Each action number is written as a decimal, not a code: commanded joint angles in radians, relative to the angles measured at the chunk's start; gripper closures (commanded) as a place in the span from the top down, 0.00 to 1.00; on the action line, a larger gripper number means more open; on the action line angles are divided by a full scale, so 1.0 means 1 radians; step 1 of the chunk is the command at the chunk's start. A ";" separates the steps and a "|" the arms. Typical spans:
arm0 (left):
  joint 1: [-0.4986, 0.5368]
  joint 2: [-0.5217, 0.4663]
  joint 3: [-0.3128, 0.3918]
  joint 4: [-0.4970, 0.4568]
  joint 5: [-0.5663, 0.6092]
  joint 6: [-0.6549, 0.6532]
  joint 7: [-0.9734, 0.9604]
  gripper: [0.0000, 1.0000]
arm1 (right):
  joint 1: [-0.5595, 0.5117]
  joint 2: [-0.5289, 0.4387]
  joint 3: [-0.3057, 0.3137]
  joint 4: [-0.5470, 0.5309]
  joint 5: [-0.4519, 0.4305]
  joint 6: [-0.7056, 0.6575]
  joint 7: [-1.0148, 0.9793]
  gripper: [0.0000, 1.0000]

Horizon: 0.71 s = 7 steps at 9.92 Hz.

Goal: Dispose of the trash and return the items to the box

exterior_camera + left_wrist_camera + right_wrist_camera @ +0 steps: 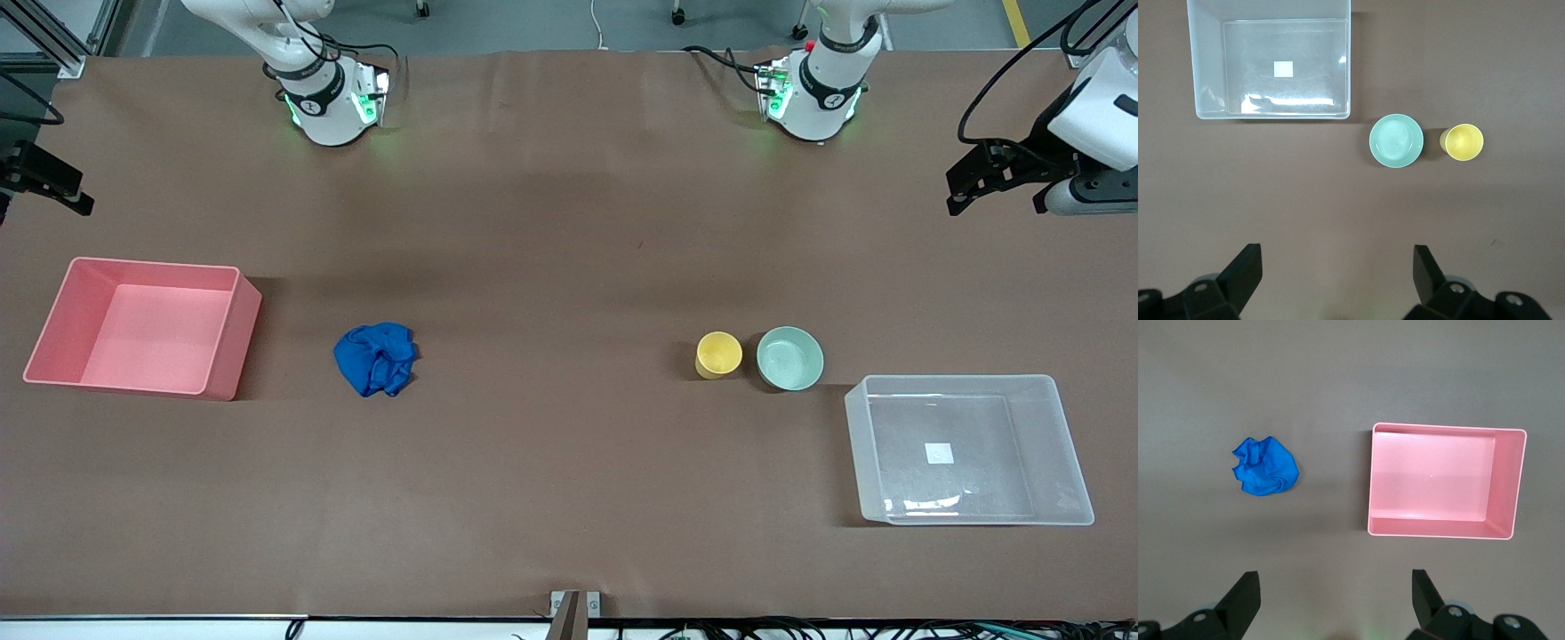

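Note:
The blue cloth wad (376, 358) lies on the brown table, beside the pink tub toward the right arm's end; it also shows in the right wrist view (1265, 467). The yellow cup (718, 354) and the mint-green bowl (789, 358) stand side by side, apart, next to the clear box (969, 449). All three show in the left wrist view: cup (1462, 142), bowl (1396, 140), box (1205, 80). My left gripper (994, 197) (1337, 257) is open and empty, high over the table's left-arm end. My right gripper (53, 187) (1335, 581) is open and empty, high over the right-arm end.
An opaque pink tub (227, 351) stands empty at the right arm's end, also in the right wrist view (1511, 487). The clear box holds only its white label (939, 453). The two arm bases stand along the table edge farthest from the front camera.

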 commanded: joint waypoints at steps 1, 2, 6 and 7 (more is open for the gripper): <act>-0.003 0.020 0.005 -0.005 -0.017 -0.001 0.014 1.00 | -0.015 -0.004 0.011 -0.004 0.016 -0.006 -0.007 1.00; 0.000 0.029 0.006 -0.002 -0.017 -0.001 0.016 1.00 | -0.015 -0.004 0.011 -0.004 0.016 -0.007 -0.005 1.00; 0.017 0.132 0.008 0.021 -0.013 0.079 0.005 1.00 | -0.015 -0.004 0.011 -0.005 0.016 -0.009 -0.001 1.00; 0.021 0.137 0.009 -0.043 -0.010 0.170 -0.016 1.00 | -0.015 -0.004 0.011 -0.007 0.016 -0.009 -0.001 1.00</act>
